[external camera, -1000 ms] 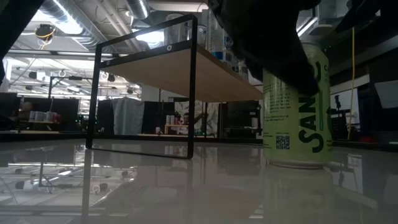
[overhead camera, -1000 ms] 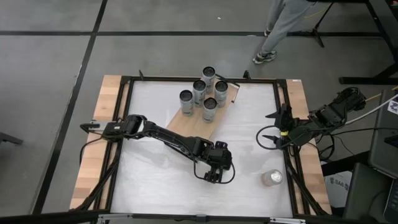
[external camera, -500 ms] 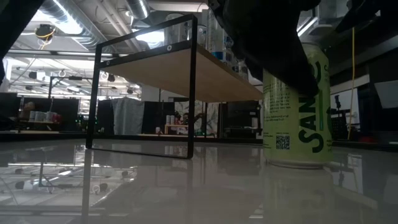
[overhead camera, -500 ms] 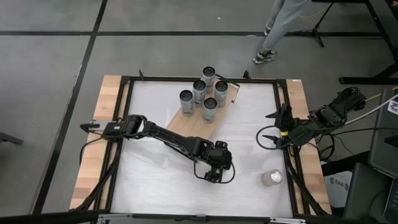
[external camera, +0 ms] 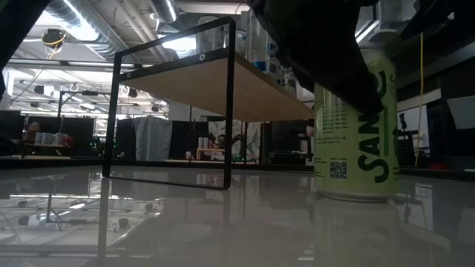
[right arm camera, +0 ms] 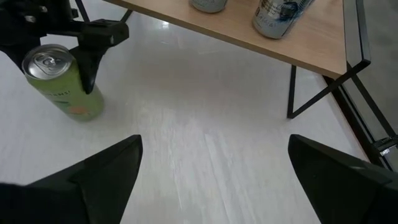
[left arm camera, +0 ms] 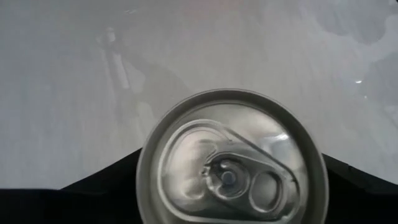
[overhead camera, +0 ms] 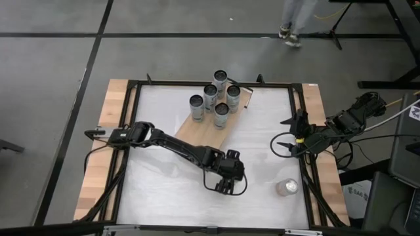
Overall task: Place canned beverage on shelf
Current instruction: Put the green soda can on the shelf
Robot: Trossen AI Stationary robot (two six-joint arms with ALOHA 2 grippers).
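Left gripper (overhead camera: 225, 183) — fingers (right arm camera: 93, 59) astride the green can (right arm camera: 62, 81), one on each side near its rim; whether they already press the wall cannot be told. Can upright on the white worktop (overhead camera: 170, 190), long axis vertical, directly below the wrist, lid centred between the fingers in the left wrist view.

Right gripper (overhead camera: 281, 139) — fingers spread wide, empty, parked at the worktop's right edge, well apart from the green can.

Second can (overhead camera: 287, 187) — standing near the right front corner.

Shelf (overhead camera: 197, 131) — beyond the left gripper toward the far edge; five cans (overhead camera: 216, 98) on its far end, near end bare.
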